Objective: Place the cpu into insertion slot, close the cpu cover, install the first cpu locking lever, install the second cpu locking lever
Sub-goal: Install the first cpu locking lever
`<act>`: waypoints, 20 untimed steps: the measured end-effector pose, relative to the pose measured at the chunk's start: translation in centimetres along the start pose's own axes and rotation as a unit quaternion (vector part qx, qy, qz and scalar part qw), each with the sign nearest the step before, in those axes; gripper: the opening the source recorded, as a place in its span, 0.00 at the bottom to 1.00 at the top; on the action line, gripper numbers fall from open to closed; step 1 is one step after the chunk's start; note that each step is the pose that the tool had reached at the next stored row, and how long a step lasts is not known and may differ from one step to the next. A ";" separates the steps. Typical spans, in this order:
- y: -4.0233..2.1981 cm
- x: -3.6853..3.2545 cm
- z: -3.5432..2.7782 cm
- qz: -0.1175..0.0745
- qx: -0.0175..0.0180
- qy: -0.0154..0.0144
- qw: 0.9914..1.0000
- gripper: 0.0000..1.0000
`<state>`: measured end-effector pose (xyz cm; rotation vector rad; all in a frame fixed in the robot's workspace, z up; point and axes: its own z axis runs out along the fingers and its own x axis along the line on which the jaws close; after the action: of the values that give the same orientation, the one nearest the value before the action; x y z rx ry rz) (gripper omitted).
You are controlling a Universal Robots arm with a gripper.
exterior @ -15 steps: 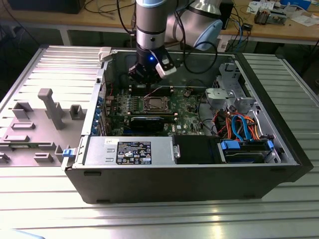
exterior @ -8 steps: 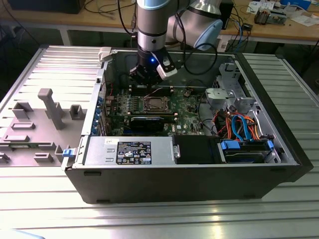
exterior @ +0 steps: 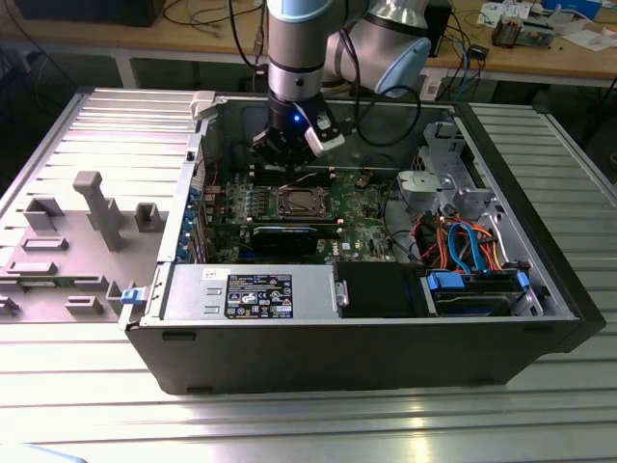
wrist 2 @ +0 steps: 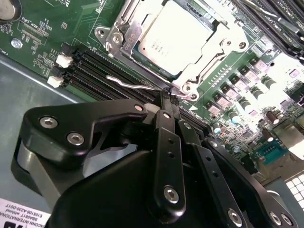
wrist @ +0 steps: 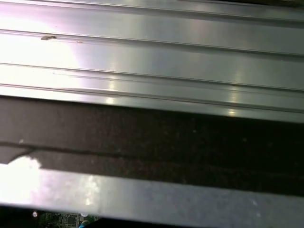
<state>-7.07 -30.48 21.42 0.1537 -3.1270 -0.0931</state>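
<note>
The cpu lies flat in the insertion slot, its silver-grey top showing through the window of the cpu cover, which is folded down over it. In the exterior view the slot sits mid-motherboard inside the open case. My gripper is just beside the socket's corner with its black fingers pressed together. Their tips touch the end of a thin wire locking lever that runs along the socket's edge over the memory slots. In the exterior view the gripper hangs just behind the socket.
Long black memory slots flank the socket. A long black card, a grey power-supply box and a drive bay with blue and orange cables fill the case. A grey plastic fixture stands outside, on the exterior view's left.
</note>
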 end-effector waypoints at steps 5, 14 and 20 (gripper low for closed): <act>-0.05 -0.37 0.14 0.000 0.000 0.000 1.000 0.11; -0.12 -1.21 0.49 0.000 0.000 0.000 1.000 0.11; -0.18 -1.92 0.80 0.000 0.000 0.000 1.000 0.11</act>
<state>-5.15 -30.42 20.60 0.1538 -3.1267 -0.0931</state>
